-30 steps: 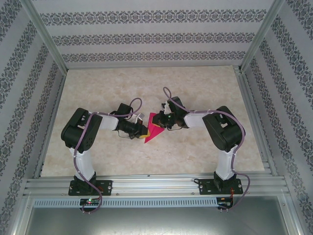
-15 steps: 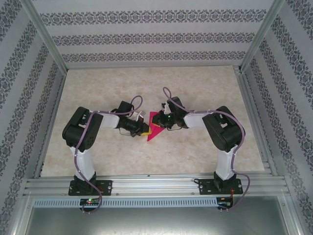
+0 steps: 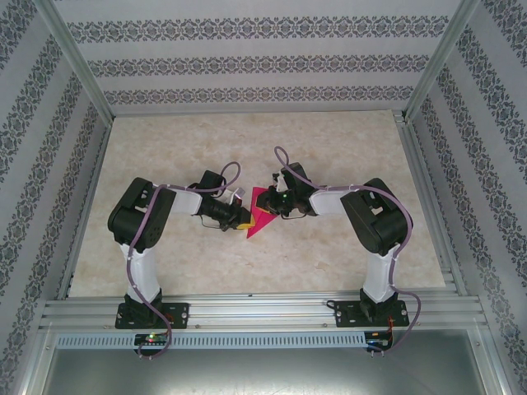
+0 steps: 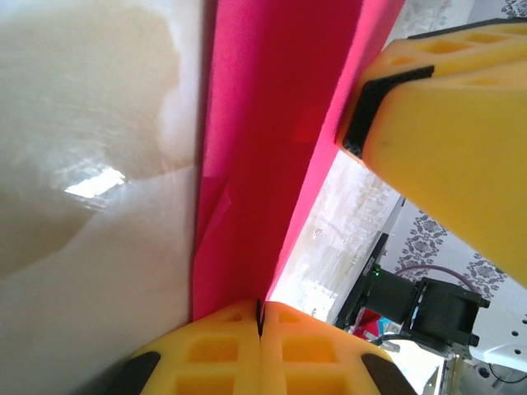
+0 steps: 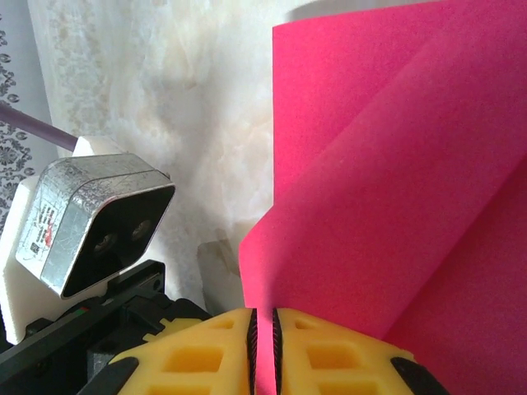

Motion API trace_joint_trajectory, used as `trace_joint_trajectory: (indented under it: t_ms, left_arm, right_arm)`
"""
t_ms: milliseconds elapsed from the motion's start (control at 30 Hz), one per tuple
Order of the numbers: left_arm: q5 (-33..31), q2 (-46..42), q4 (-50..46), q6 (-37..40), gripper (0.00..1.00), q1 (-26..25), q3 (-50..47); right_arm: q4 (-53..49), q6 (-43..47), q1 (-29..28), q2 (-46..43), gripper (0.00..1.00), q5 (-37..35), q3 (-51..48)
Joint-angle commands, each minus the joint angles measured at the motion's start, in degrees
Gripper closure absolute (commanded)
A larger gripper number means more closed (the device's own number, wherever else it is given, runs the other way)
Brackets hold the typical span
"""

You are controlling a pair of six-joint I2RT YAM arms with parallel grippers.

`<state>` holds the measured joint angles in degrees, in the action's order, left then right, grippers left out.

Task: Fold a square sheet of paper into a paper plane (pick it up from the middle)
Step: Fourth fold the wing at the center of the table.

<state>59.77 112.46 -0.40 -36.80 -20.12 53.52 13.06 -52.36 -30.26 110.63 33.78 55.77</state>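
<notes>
Nearest the bases, the left arm's shoulder has swung a little toward 3 o'clock over the last second. Just beyond it, the left gripper has crept toward 1 o'clock, closing on the right gripper, which has barely stirred. The square sheet of paper is between them over the middle of the desk. Its lower tip, pointing to 7 o'clock, has drawn in, so the pink shape looks shorter and narrower than before. I read this as the sheet being bowed over on itself for a first fold. No crease looks pressed yet, so the plane is a long way off.

From above, neither grip can be read, nor whether the tip touches the desk. The left wrist view settles one grip. The left gripper has its yellow jaws pressed shut on the sheet, which rises toward 12 o'clock, with a yellow pad of the right gripper at 2 o'clock. The right wrist view settles the other grip. The right gripper has its jaws down to a narrow slit, not pinching the sheet. This view also shows the soft curl of one layer over another, with the left arm's silver camera at 9 o'clock.
</notes>
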Motion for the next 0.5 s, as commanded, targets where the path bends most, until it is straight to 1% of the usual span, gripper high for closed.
trace_joint_trajectory:
  t_ms: [0,333,467]
  left_arm:
    - [0.3,1.6,-0.9,-0.8,1.0,1.0,0.7]
    - [1.3,2.5,-0.3,-1.9,1.0,1.4,0.8]
    - [1.0,2.6,-0.4,-1.9,1.0,1.5,0.8]
  right_arm:
    - [-0.5,-0.2,-0.2,0.3,0.84,-1.9,0.3]
    - [-0.4,0.0,-0.4,2.1,0.83,0.4,1.9]
    - [-1.0,-0.1,-0.5,2.8,0.83,-0.5,2.2]
